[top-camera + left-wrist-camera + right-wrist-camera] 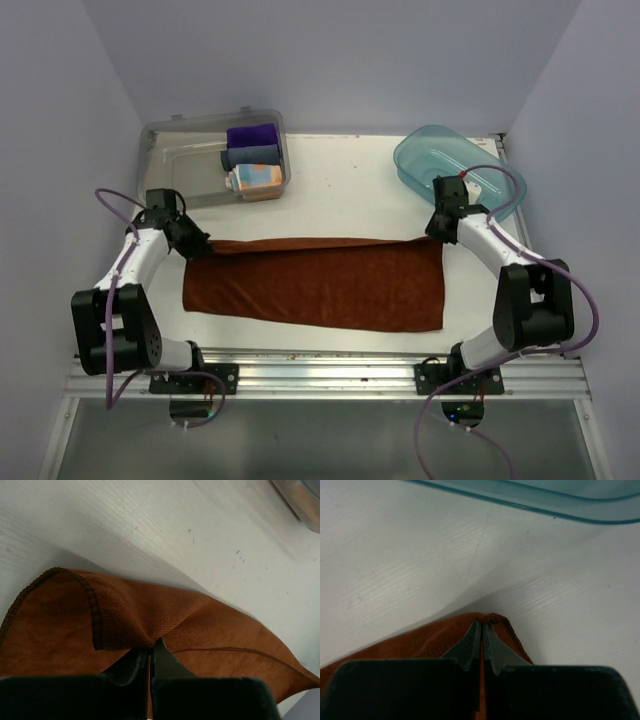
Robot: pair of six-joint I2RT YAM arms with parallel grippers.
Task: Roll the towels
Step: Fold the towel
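A rust-brown towel [315, 283] lies spread across the middle of the table, its far edge lifted at both corners. My left gripper [200, 243] is shut on the towel's far left corner; the left wrist view shows the cloth [135, 615] bunched at my closed fingertips [150, 647]. My right gripper [436, 232] is shut on the far right corner, the hem [492, 617] pinched at its tips [482, 626]. A patterned pale blue, orange and white towel [254, 180] lies rolled in the clear bin.
A clear plastic bin [165, 150] at the back left also holds a purple cloth [251, 135] and a grey-blue cloth [250, 156], both rolled. A teal tub [425, 160] stands at the back right, close behind my right gripper, its rim [530, 502] in the right wrist view.
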